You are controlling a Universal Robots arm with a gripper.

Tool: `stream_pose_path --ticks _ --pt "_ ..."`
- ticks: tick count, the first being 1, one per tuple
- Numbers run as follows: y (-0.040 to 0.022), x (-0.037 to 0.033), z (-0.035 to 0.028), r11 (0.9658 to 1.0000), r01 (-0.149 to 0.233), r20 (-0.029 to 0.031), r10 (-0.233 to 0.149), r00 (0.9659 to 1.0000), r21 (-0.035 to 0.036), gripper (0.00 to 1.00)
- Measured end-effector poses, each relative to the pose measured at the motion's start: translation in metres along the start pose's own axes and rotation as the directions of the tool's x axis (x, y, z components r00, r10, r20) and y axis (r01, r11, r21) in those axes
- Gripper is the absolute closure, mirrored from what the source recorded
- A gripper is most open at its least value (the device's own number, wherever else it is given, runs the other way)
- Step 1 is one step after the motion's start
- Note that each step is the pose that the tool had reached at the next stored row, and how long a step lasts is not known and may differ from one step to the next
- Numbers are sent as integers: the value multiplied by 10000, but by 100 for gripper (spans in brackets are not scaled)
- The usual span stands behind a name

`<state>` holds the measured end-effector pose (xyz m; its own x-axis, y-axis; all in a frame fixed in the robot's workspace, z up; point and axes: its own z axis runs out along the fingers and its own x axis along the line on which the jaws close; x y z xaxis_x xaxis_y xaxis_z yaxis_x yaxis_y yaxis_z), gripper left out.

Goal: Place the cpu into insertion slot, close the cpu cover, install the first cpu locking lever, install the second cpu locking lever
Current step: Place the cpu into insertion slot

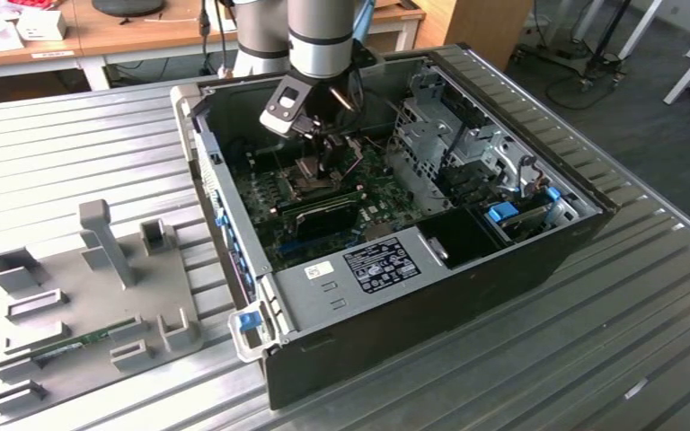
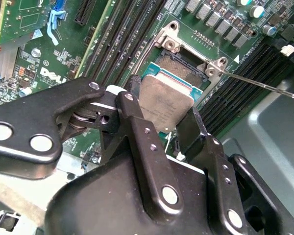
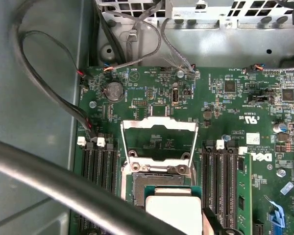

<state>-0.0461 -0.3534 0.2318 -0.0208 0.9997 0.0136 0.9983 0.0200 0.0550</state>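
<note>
Gripper (image 2: 161, 117) clamped on cpu (image 2: 165, 95), chip just above insertion slot (image 2: 182, 68); cpu cover (image 3: 159, 124) flipped open. Best approach: square chip corners w/ slot's corners, lower flat, no tilt.

Exterior overview, wrist views share insertion slot (image 2: 180, 68) (image 3: 137, 188)

Diffuse overhead light fell brightly on the ribbed silvery metal table (image 1: 69, 144), while the open black computer case (image 1: 441, 305) stayed shadowed inside. In the second wrist view the flat square silvery cpu (image 2: 164, 105) bore a soft sheen. In the first wrist view a thick grey cable (image 3: 63, 188) near the lens was blurred.
</note>
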Motion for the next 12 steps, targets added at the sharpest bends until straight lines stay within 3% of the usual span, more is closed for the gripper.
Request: stream_pose_path --ticks 4,12 --pt "0 27 15 10000 6 0 -6 10000 1 46" --pt "-6 33 127 10000 6 0 -6 10000 1 46"
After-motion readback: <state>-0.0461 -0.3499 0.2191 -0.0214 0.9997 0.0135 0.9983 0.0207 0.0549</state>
